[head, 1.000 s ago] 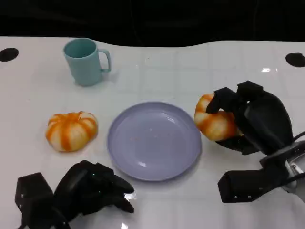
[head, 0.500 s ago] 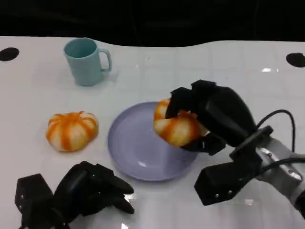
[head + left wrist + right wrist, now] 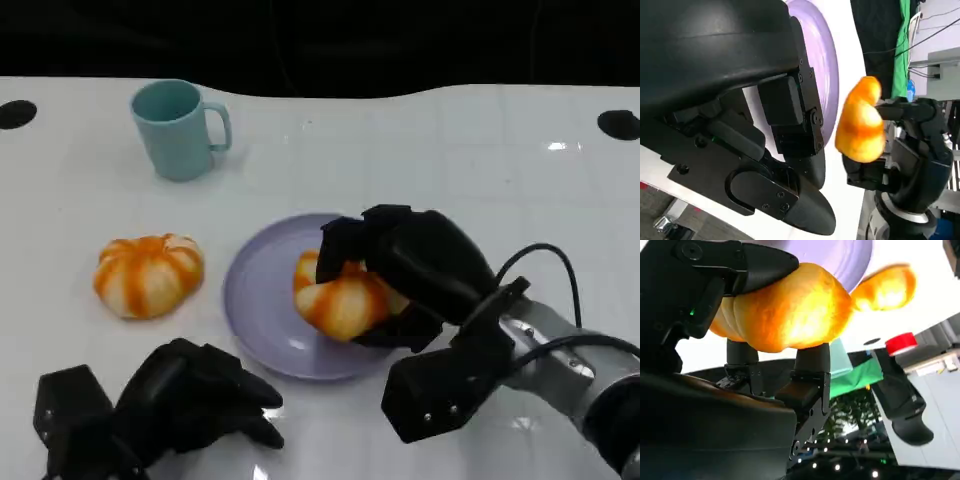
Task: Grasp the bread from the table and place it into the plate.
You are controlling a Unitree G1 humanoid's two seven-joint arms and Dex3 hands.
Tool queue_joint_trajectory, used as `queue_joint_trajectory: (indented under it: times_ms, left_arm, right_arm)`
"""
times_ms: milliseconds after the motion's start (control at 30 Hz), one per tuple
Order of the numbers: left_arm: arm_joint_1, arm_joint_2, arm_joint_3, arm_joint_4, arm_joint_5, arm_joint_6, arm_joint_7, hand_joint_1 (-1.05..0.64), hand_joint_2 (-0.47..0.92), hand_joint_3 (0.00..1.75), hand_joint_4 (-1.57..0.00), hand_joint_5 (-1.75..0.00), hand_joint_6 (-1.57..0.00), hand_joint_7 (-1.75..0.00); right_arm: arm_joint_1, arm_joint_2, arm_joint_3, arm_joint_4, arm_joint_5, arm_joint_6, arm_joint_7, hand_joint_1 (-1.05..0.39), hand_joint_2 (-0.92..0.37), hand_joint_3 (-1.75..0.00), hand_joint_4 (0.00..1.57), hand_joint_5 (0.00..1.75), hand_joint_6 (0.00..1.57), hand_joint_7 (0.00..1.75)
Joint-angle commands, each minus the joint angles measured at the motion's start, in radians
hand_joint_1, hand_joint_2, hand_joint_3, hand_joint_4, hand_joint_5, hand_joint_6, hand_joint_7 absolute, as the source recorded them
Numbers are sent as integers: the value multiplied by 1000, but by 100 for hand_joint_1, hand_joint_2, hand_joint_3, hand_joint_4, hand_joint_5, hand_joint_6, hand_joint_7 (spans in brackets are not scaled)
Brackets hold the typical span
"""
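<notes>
Squarely within right hand point(image 3: 415, 270): bread point(image 3: 340, 300)

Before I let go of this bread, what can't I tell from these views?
- Whether the held bread touches the plate: in the head view the right hand covers its underside.
- Right side of the plate: hidden by the same hand.
- Second bread: blurred in the right wrist view.
</notes>
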Motion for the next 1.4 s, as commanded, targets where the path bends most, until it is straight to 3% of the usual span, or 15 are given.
queue_joint_trajectory:
  times_ms: [33,133,167,200,267,333,467,567,767,1033,1367,1400]
  left_arm:
    - [10,11,-1,-2,-1,4,6,-105,83,0,-146,-39,-154,0]
    - [7,10,0,3,-4,2,2,-105,83,0,-146,-39,-154,0]
    - [7,10,0,2,-5,4,1,-105,83,0,-146,-38,-154,0]
    - [8,9,0,0,-5,5,2,-105,83,0,-146,-38,-154,0]
    - [9,9,-1,-2,-4,3,4,-105,83,0,-147,-38,-154,0]
    - [10,8,-2,-2,-2,0,5,-105,83,0,-147,-38,-154,0]
    - [10,9,-2,-1,-1,-3,7,-105,83,0,-147,-38,-154,0]
    - [7,9,-1,3,-1,-6,6,-105,84,1,-147,-38,-154,0]
    - [7,10,-1,4,2,-9,10,-105,84,0,-147,-38,-153,0]
    - [9,7,2,1,-7,2,3,-105,83,0,-147,-37,-154,0]
    - [7,4,6,-4,-17,21,-6,-105,81,0,-148,-37,-154,0]
    - [7,4,6,-4,-18,22,-8,-105,81,0,-148,-37,-154,0]
  right_arm:
    - [-26,12,-12,44,32,-23,3,-17,-40,-136,89,162,86,137]
    - [-31,16,-14,64,53,-32,44,-24,-53,-110,78,141,75,106]
    - [-32,15,-15,67,64,-33,72,-29,-57,-96,65,142,64,89]
    - [-33,12,-15,65,70,-28,98,-32,-66,-78,55,139,58,74]
    - [-31,4,-12,51,72,-11,136,-42,-86,-40,36,113,48,44]
    - [-29,-1,-13,38,70,1,154,-49,-91,-30,25,97,40,32]
    - [-18,-7,-15,9,65,28,174,-56,-92,-29,18,87,33,26]
    - [3,-17,-19,-43,66,78,212,-77,-92,-37,2,56,10,13]
    - [33,-34,-28,-123,81,130,271,-88,-92,-45,0,37,1,5]
    - [87,-64,-61,-234,137,172,395,-97,-92,-49,0,26,0,0]
    - [187,-113,-120,-343,234,133,451,-89,-92,-43,9,36,8,4]
    - [207,-117,-133,-353,253,116,445,-85,-92,-42,15,41,16,8]
